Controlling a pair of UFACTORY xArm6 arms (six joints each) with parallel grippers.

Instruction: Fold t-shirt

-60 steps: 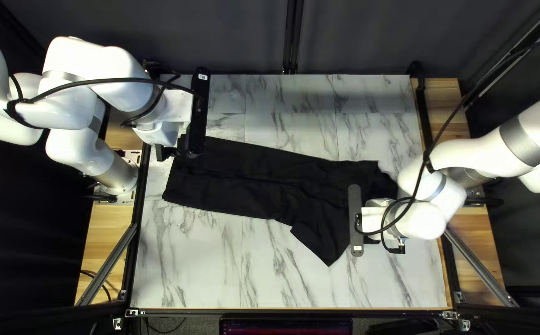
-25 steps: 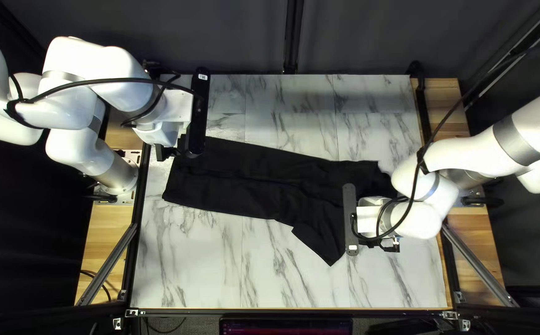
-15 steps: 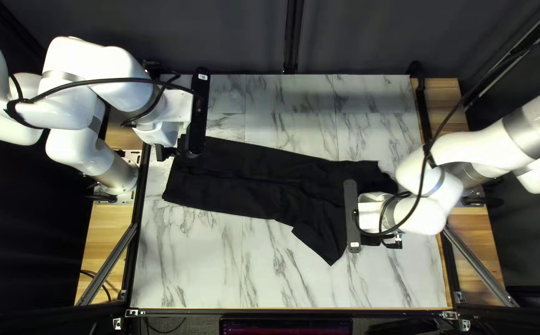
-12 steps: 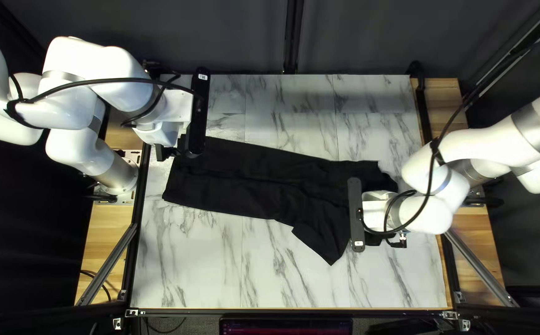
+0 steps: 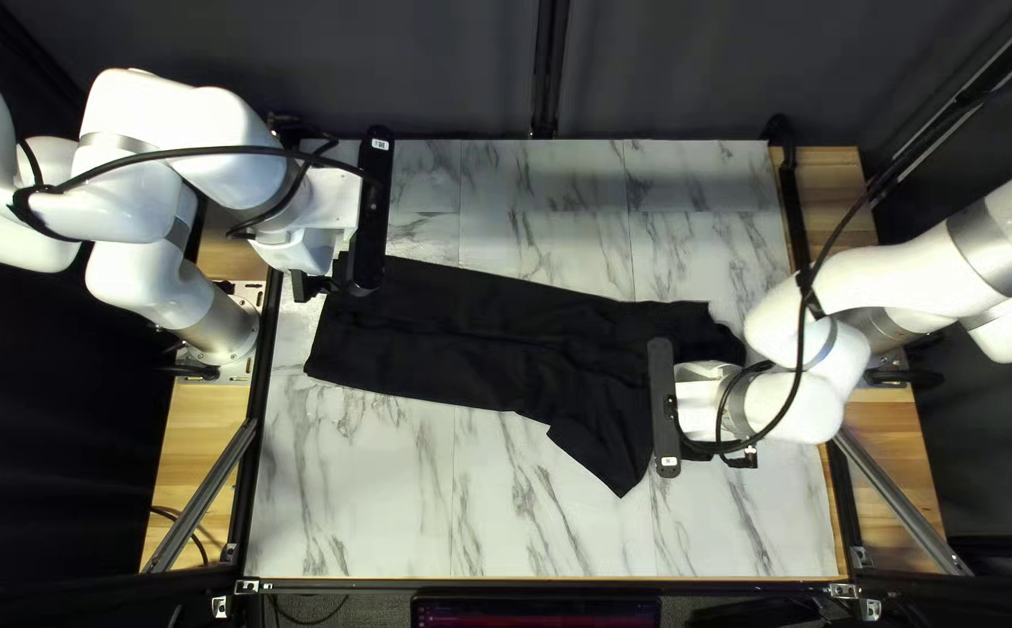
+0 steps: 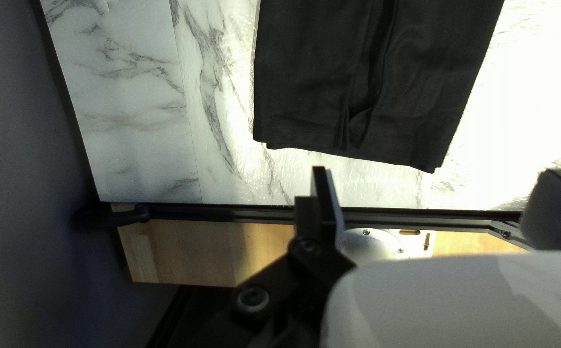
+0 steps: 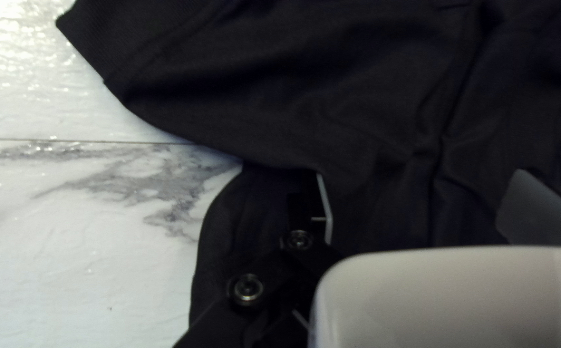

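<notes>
The black T-shirt [image 5: 494, 343] lies unmoved on the marble-patterned table [image 5: 355, 500], a dark curtain [image 5: 436, 70] beyond its far side. At its hem end, the left gripper [image 5: 326, 283] is unmoved, jaws wide apart, holding nothing. Above its collar end, the right gripper [image 5: 701, 401], also spread wide and empty, has shifted slightly hemward.

Air is open above the black t-shirt [image 5: 471, 337] between the left gripper [image 5: 322, 283] and the right gripper [image 5: 701, 401]; low down, the cloth blocks the way. Bare table [image 5: 390, 500] leaves room on the near-edge side of both. A black rail [image 6: 229, 212] borders the left gripper's base side. Cloth lies beneath the right gripper's 2 parted fingers, perhaps close.
</notes>
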